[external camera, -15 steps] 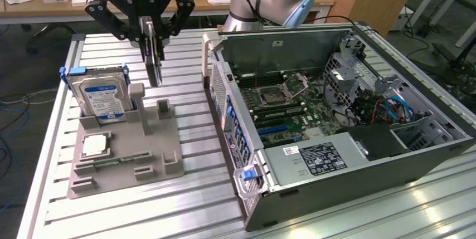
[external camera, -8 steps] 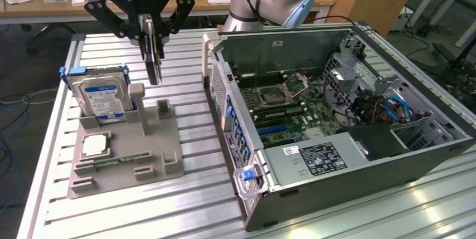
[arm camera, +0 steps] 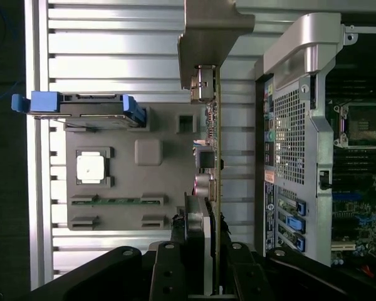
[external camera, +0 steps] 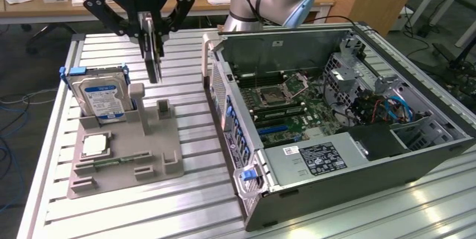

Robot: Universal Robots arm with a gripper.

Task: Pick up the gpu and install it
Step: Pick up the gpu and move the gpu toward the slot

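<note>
Here the fingers (external camera: pixel 175 19) are pinched on the gpu (external camera: pixel 153 55), one on each flat face near its upper edge, so the thin card hangs on edge beneath them with its board upright. That grip looks chosen to leave the card's lower edge free, which is the edge that, I judge, has to meet a slot. In the wrist view the gpu (arm camera: pixel 208 157) shows as a narrow strip running out from between the fingers (arm camera: pixel 169 276), with its silvery end bracket (arm camera: pixel 214 28) at the far end. The card touches nothing else. It hangs in the air above the grey parts holder (external camera: pixel 160 155), over the holder's side nearer the computer case (external camera: pixel 372 155) and above a small upright post (external camera: pixel 162 108). The holder appears built to stand parts on edge or lay them in pockets where they can be pinched. The hard drive (external camera: pixel 100 97) stands in it with blue rails, and the square processor chip (external camera: pixel 97 145) lies flat in its recess, both well apart from the card. The case lies on its side on the slatted bench (external camera: pixel 200 205), to the exterior view's right of the holder. Its panel is off and the motherboard (external camera: pixel 297 111) faces upward, presumably so that a card can go in from above. The gpu is not yet over it.
</note>
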